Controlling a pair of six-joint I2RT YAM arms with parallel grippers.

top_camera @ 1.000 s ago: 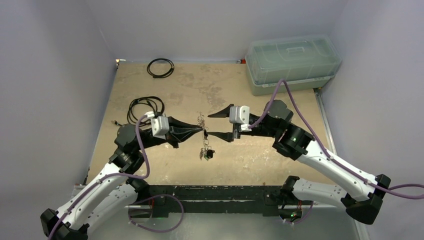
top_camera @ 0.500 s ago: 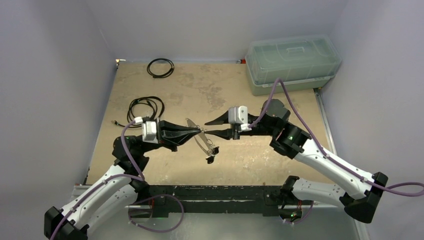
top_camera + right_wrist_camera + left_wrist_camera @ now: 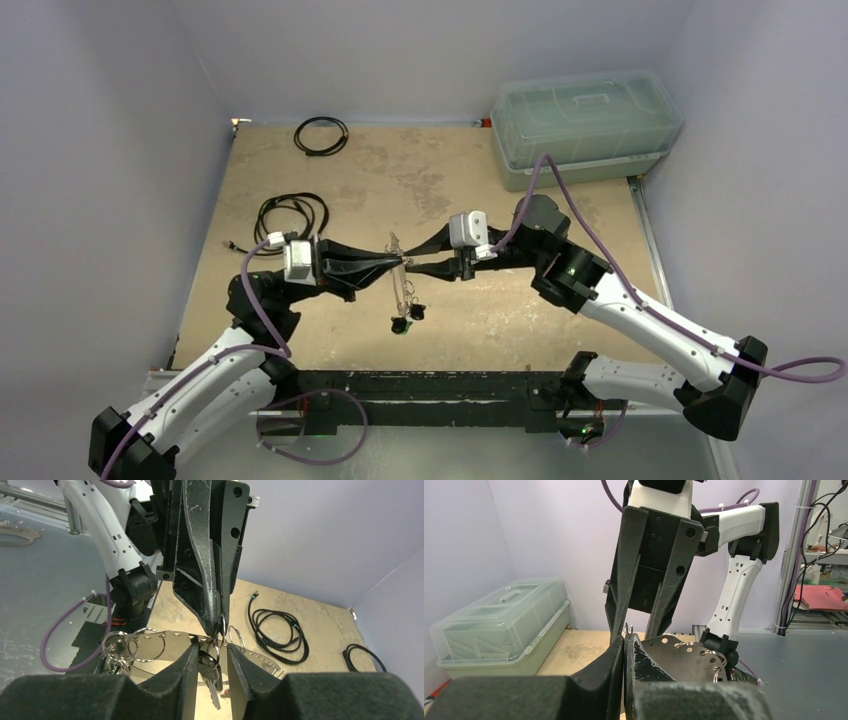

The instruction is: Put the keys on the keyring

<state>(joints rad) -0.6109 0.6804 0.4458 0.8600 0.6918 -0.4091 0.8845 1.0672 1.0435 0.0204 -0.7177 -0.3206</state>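
Left end effector (image 3: 218,625): fingers together, clamped on flat silver-grey oval metal keyring (image 3: 170,641).
Right end effector (image 3: 212,651): fingers apart, straddling small black-headed metal keys (image 3: 210,670).
Keyring position: raised above tan table (image 3: 450,190), between the 2 end effectors, keys hanging beneath.

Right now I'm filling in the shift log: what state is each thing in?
left gripper, fingers shut on the keyring
right gripper, fingers apart around hanging keys, grip unclear
keyring, held aloft
keys, dangling from the keyring
plastic box, lid on
black cable loop, coiled, lying flat
black cord bundle, coiled, lying loose
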